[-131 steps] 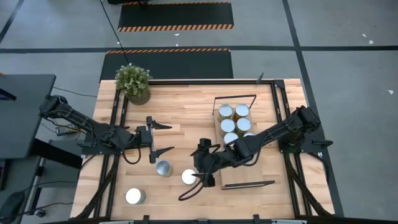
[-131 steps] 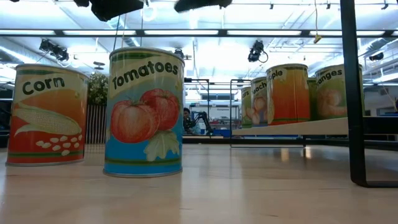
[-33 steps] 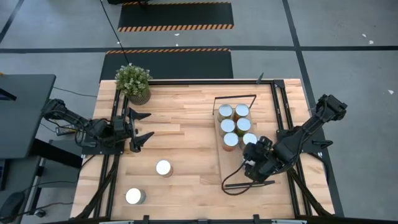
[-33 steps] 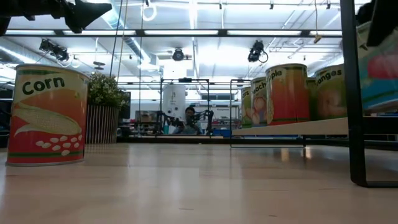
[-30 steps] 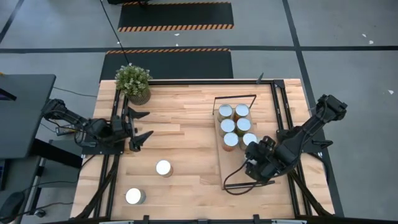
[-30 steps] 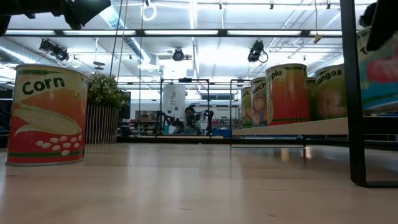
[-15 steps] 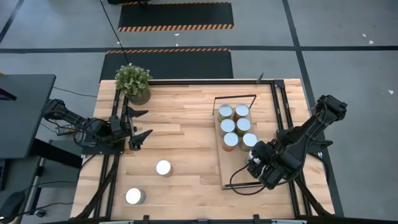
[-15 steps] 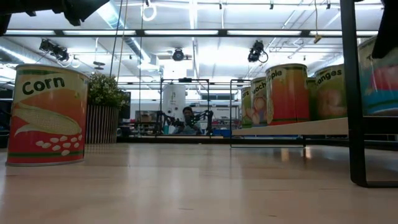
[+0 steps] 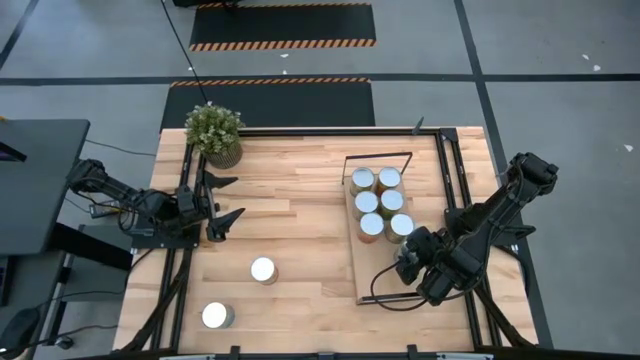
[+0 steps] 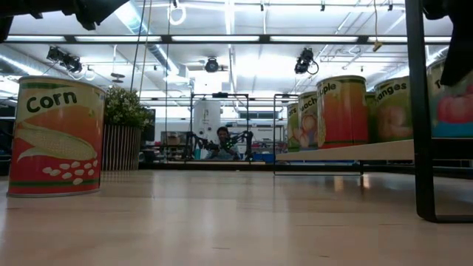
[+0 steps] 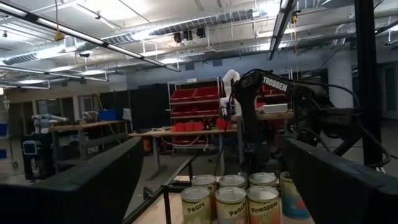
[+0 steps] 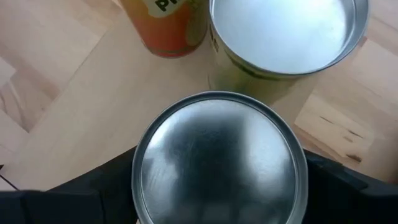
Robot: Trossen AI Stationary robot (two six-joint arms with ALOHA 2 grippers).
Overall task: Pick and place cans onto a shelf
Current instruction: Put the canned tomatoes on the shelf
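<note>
A potted plant (image 9: 214, 133) stands at the upper left corner of the wooden tabletop (image 9: 300, 200). Striped floor mats (image 9: 282, 27) lie along the top of the frame, and a dark desk (image 9: 35, 180) sits at the left edge. In the low view, a person (image 10: 222, 137) sits far back at centre.

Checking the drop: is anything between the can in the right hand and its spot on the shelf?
Nothing visible does. The right hand holds the can over bare shelf. The six cans on the shelf stand beside that spot, the nearest one close to it but not under it.
</note>
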